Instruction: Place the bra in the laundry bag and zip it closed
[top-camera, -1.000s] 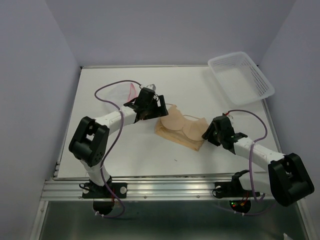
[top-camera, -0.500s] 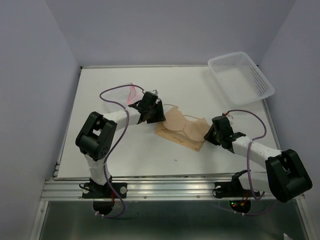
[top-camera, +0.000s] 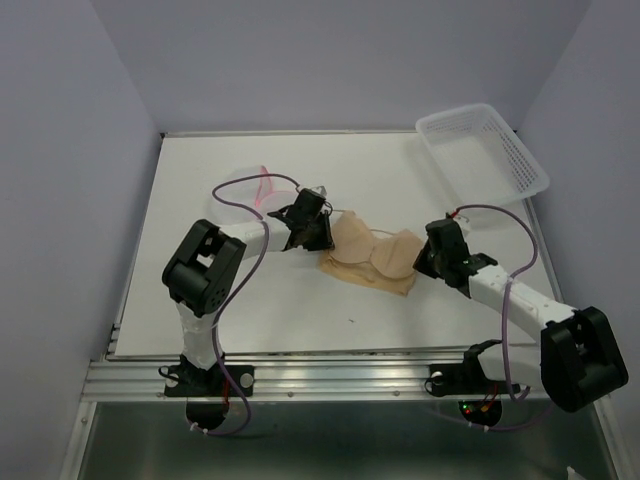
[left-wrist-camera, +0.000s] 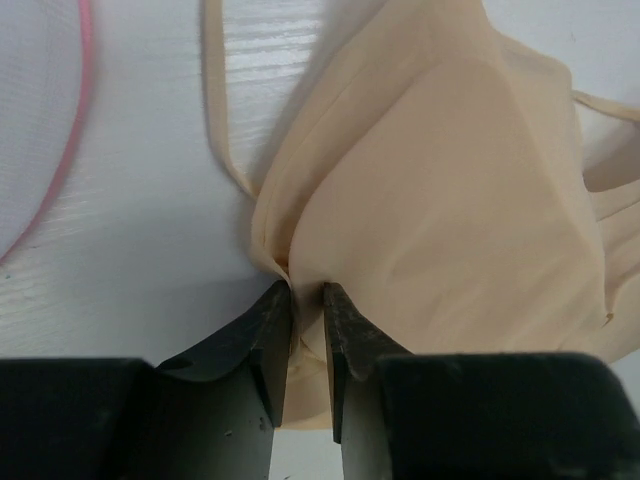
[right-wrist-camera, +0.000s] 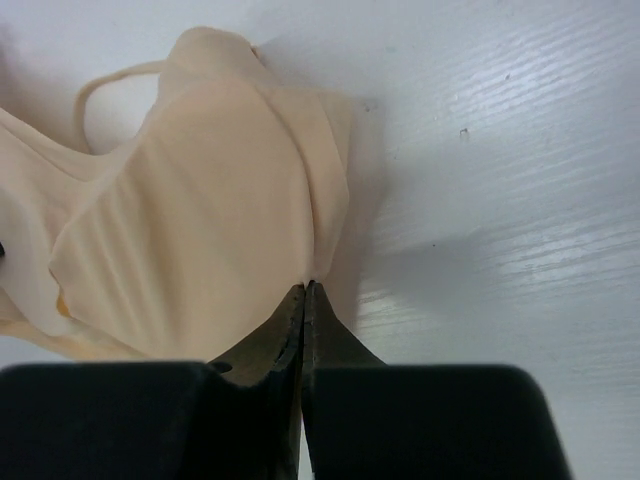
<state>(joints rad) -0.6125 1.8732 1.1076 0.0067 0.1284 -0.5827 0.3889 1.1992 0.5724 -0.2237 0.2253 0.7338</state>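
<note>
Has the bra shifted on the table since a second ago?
Yes: the bra slid slightly right, closer to the white basket.

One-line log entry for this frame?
stage: bra pinched at both ends, not bagged | left gripper: shut on bra | right gripper: shut on bra | laundry bag: beyond left gripper

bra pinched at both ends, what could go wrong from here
1. The right tool pinches only the very edge of the bra, so it may slip out when lifted.
2. The left tool holds a bunched fold, so the rest could sag and miss the laundry bag.
3. A loose strap lies near the bag and could snag on its zipper.
</note>
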